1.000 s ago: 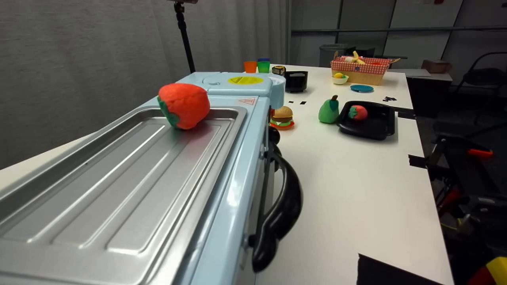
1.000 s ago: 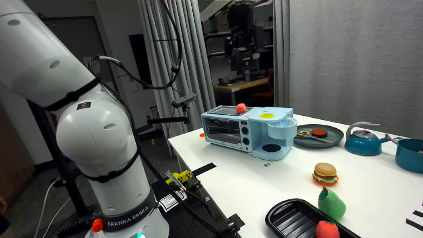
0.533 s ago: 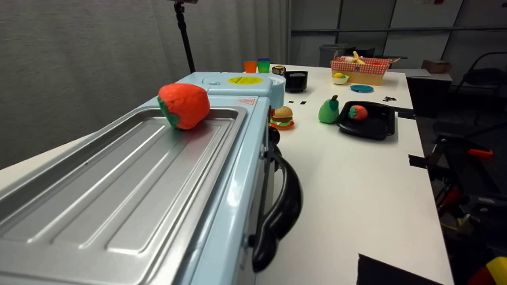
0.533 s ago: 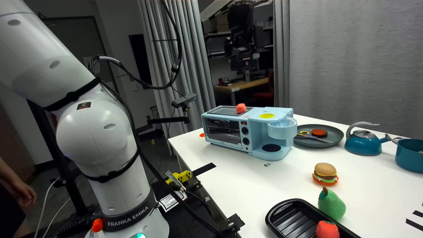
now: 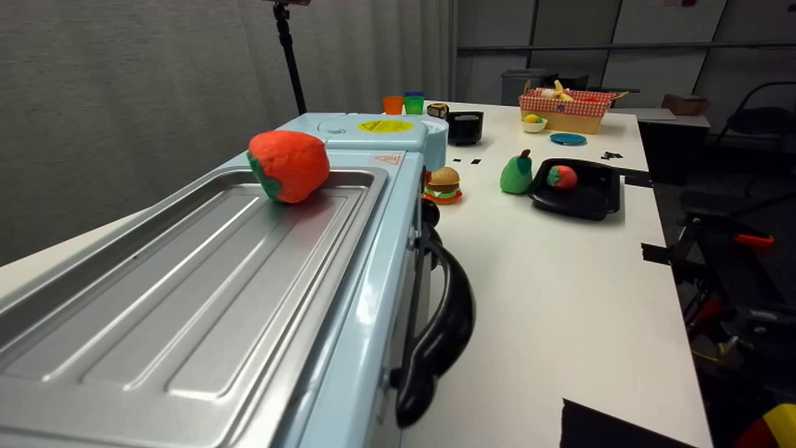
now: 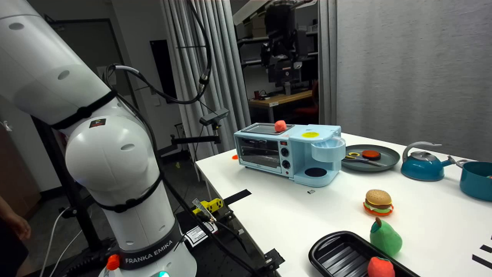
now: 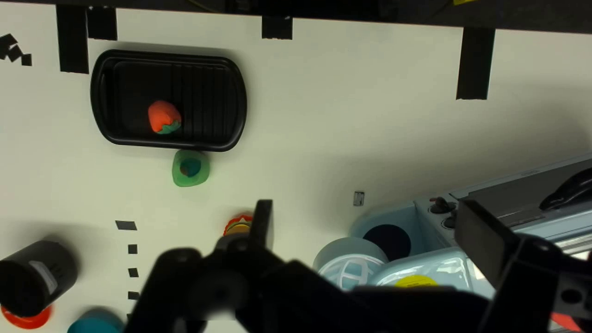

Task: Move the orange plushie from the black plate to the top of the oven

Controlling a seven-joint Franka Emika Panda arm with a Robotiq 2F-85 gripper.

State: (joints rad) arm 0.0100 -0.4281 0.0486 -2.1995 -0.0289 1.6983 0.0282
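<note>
An orange-red plush with a green leafy end lies in the black plate; it shows in both exterior views (image 5: 563, 177) (image 6: 380, 267) and the wrist view (image 7: 163, 115). The black plate (image 7: 212, 99) is also partly in an exterior view (image 6: 334, 246). A near-identical plush (image 5: 291, 167) rests on the oven's ribbed metal top; it also shows small in an exterior view (image 6: 280, 125). The pale-blue oven (image 6: 265, 154) is partly in the wrist view (image 7: 455, 268). My gripper (image 7: 370, 222) is open and empty, high above the oven's coffee-maker end, apart from both plushes.
A green pear (image 7: 191, 168) stands against the plate's edge. A toy burger (image 6: 378, 202) is nearby. A pan with scissors (image 6: 371, 157), a teal kettle (image 6: 424, 167) and a pot (image 6: 476, 179) stand beyond. The oven's black handle (image 5: 444, 330) sticks out from its side.
A person's arm and hand come into view at the left edge of an exterior view and shift slightly left. The robot arm, plushes and oven have not visibly moved.
</note>
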